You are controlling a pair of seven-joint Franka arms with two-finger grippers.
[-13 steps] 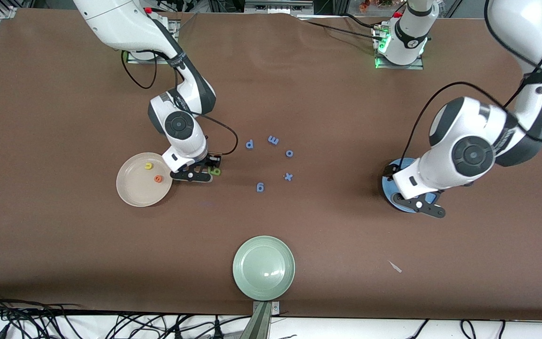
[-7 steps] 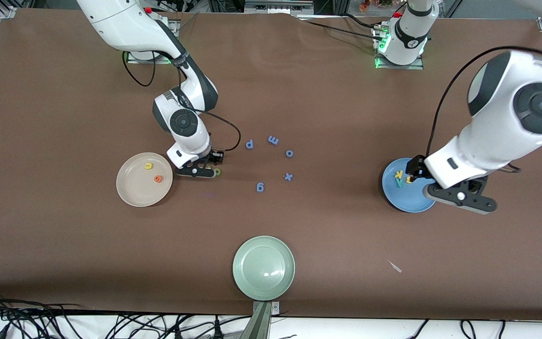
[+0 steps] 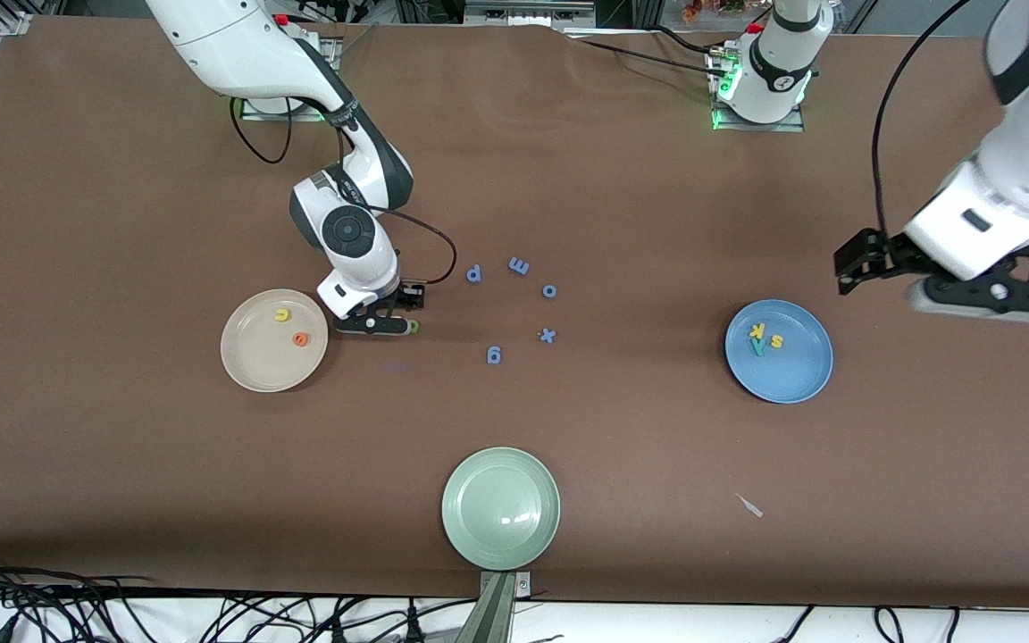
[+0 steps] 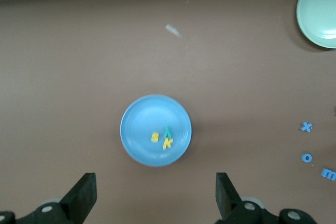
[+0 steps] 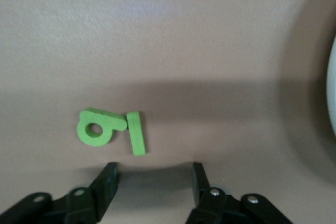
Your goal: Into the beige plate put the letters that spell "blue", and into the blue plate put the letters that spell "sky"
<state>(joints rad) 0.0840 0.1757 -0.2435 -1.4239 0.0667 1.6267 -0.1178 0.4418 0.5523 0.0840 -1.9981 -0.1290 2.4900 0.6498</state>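
Green b (image 5: pixel 97 128) and l (image 5: pixel 136 132) lie on table beside open, empty right claw (image 5: pixel 152 182).

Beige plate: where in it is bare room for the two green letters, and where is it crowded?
In the beige plate the yellow u and orange e crowd the side toward the right pincer. Its half nearer the front camera is bare. Green b and l lie touching on the table.

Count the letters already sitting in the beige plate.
2: the yellow u and the orange e lie in the beige plate. The green b and green l lie on the table beside it, by the right gripper.
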